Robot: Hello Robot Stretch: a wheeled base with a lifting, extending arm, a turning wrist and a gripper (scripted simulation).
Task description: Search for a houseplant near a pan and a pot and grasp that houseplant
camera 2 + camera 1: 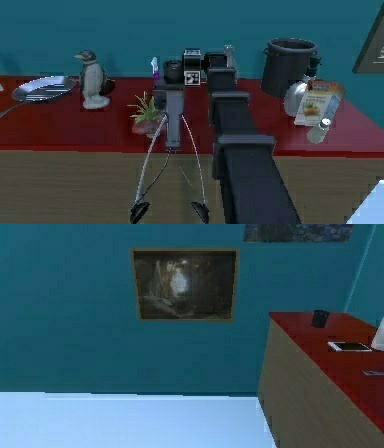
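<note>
A small green houseplant in a little pot stands on the red countertop. At the counter's left end lies a silver pan. A tall dark pot stands at the back right. My arm rises from the bottom edge. The gripper's dark body sits just right of the plant. Its two thin fingers run down over the counter's tan front, so the gripper ends below the plant. It holds nothing.
On the counter stand a penguin statue, a spray bottle, a dark cup, a round clock, an orange box and a shaker. Ahead are a teal wall, a framed picture and a red-topped dresser.
</note>
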